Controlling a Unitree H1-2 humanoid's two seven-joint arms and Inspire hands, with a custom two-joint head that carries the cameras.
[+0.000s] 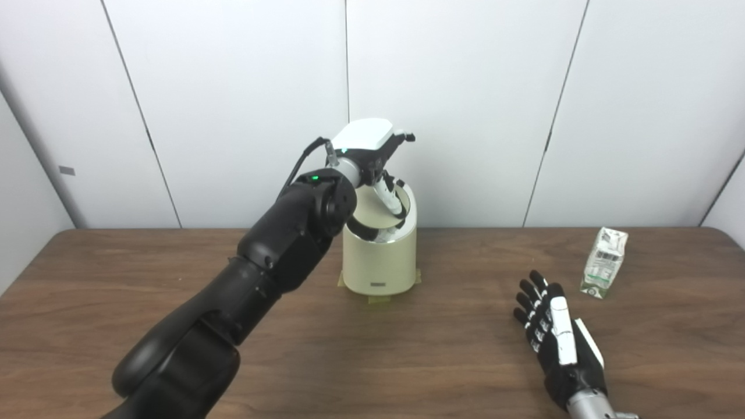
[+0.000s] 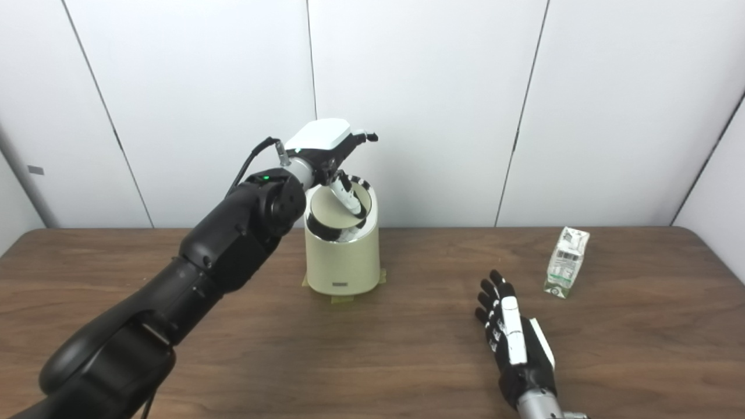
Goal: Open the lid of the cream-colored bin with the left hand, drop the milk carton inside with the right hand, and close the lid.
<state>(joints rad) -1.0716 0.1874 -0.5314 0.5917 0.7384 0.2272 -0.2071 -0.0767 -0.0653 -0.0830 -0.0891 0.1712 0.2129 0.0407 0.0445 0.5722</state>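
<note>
The cream-colored bin (image 1: 379,256) stands at the back middle of the wooden table (image 1: 442,361). Its round lid (image 1: 375,212) is shut, with dark reflections on the shiny rim around it. My left hand (image 1: 369,145) hovers over the bin's top, holding nothing, with one finger reaching down onto the lid. The milk carton (image 1: 605,262) stands upright at the right of the table. My right hand (image 1: 553,331) hovers open and empty above the table, in front and to the left of the carton, apart from it.
Yellow tape (image 1: 378,299) sticks out under the bin's base. White wall panels (image 1: 465,87) close the back of the table. My left arm (image 1: 262,262) stretches across the table's left half.
</note>
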